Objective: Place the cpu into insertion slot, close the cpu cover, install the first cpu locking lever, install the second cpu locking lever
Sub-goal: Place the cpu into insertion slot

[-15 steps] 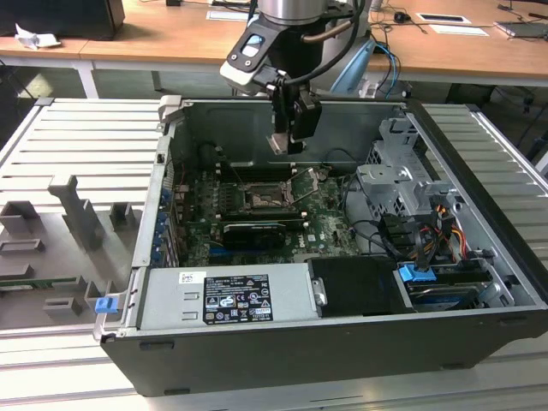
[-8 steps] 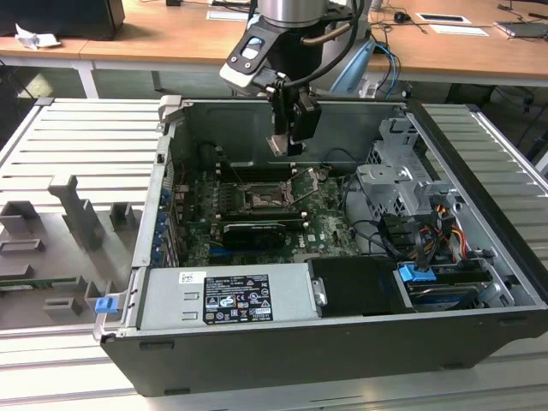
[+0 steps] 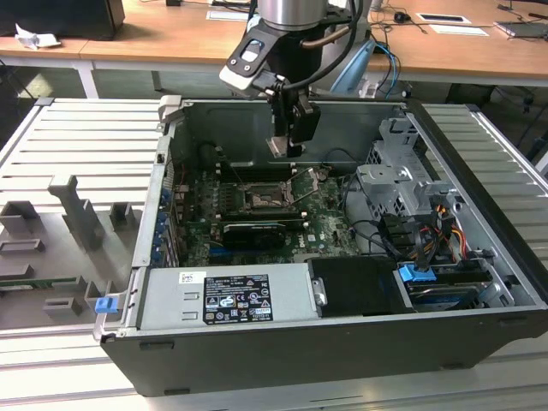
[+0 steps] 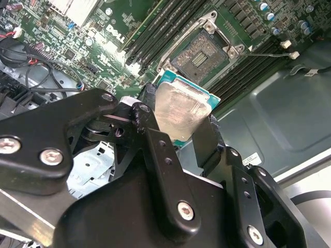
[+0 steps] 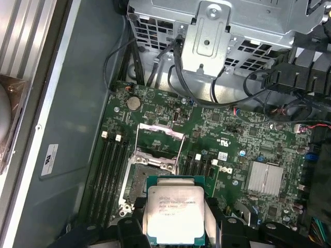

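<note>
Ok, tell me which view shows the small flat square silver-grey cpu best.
First wrist view: the small flat square silver-grey cpu faces the camera, top plainly showing. The second wrist view shows the cpu slanted; the exterior view, a small sliver.

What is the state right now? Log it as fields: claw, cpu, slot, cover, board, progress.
claw: shut on the cpu, hanging above the board
cpu: gripped by two opposite edges, metal lid facing up, clear of the slot
slot: empty, contacts exposed
cover: standing open, off the slot
board: green, lying inside the open case
progress: cpu not yet placed
</note>
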You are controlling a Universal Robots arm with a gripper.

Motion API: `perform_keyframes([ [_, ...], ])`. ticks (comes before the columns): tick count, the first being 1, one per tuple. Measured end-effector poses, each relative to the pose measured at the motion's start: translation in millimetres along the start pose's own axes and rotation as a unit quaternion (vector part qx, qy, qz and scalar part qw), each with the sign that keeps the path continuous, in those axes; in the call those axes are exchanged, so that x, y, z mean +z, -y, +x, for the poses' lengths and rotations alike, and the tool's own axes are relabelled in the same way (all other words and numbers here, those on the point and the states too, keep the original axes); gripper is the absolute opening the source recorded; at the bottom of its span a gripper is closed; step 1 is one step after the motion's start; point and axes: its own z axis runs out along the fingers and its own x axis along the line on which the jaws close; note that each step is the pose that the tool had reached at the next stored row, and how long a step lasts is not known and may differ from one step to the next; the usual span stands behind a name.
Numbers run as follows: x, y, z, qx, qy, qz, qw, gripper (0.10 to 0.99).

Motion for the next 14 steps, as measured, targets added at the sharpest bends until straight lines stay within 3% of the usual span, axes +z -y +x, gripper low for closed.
perform_keyframes([
  [14,5.1,0.4,-0.1,0.005,0.0003,0.0004,1.0,0.529],
])
